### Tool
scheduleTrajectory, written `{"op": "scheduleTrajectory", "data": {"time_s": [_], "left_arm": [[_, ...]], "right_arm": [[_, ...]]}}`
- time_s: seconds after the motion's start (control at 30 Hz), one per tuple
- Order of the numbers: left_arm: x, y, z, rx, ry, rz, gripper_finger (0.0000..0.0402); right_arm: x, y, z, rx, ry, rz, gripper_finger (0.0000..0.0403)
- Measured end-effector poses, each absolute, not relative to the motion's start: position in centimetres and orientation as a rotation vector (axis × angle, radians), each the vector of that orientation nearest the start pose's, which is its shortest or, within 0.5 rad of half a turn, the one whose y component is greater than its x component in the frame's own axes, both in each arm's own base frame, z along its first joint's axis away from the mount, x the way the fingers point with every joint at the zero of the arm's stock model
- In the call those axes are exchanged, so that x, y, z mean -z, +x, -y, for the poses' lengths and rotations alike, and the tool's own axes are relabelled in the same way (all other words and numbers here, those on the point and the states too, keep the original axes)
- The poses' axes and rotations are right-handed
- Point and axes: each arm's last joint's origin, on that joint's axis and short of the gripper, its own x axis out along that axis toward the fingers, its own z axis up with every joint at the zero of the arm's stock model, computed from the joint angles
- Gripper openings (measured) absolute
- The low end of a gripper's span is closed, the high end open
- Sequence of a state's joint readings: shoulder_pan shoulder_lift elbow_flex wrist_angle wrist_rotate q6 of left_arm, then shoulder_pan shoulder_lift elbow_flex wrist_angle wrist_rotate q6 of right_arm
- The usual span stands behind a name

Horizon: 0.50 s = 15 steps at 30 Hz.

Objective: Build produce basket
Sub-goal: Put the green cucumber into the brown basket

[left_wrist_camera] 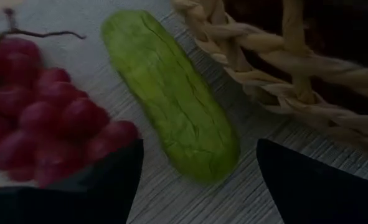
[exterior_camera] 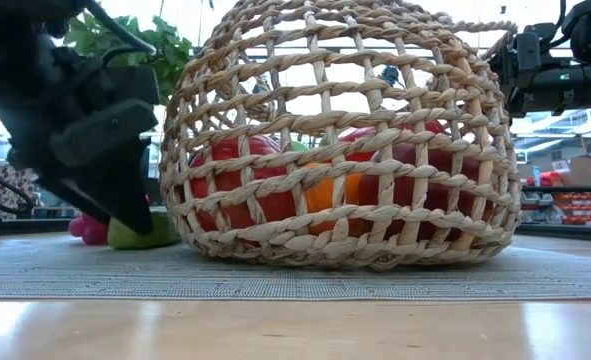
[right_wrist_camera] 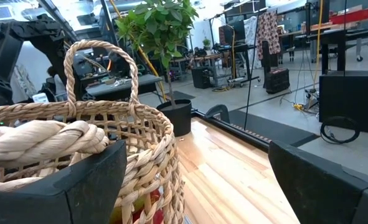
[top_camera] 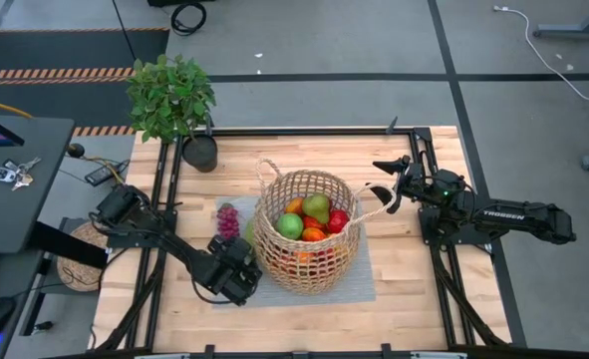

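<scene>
The tan wicker basket (top_camera: 304, 231) stands on a grey mat (top_camera: 364, 284) at mid-table. It holds a green apple (top_camera: 290, 225), a pear (top_camera: 316, 206), a red apple (top_camera: 338, 220) and oranges (top_camera: 313, 235). A green cucumber (left_wrist_camera: 171, 93) and purple grapes (left_wrist_camera: 40, 118) lie on the mat left of the basket. My left gripper (left_wrist_camera: 199, 146) is open, low over the mat, with a finger on either side of the cucumber's near end. My right gripper (right_wrist_camera: 196, 149) is open beside the basket's right loop handle (top_camera: 371, 207). My left gripper touches nothing that shows. My right gripper has one finger (right_wrist_camera: 78, 180) right next to the rope of the basket's right loop handle (right_wrist_camera: 40, 140). Whether they touch, I cannot tell.
A leafy potted plant (top_camera: 172, 98) in a black pot (top_camera: 200, 153) stands at the table's far left corner. Dark frame rails (top_camera: 443, 269) run along both table sides. Bare wood (top_camera: 304, 319) lies in front of the mat.
</scene>
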State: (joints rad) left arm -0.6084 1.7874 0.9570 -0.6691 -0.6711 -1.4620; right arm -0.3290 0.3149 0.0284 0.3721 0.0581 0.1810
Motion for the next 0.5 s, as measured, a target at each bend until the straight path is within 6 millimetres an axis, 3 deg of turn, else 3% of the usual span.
{"op": "scheduleTrajectory", "data": {"time_s": [0.17,0.5], "left_arm": [[-12.1,24.47,14.8,-0.824,-0.4,-0.827,0.0301],[-12.02,24.53,14.36,-0.851,-0.393,-0.795,0.0241]], "right_arm": [[-18.19,11.04,3.95,0.378,0.167,0.12,0.0394],[-18.19,11.04,3.95,0.378,0.167,0.12,0.0394]]}}
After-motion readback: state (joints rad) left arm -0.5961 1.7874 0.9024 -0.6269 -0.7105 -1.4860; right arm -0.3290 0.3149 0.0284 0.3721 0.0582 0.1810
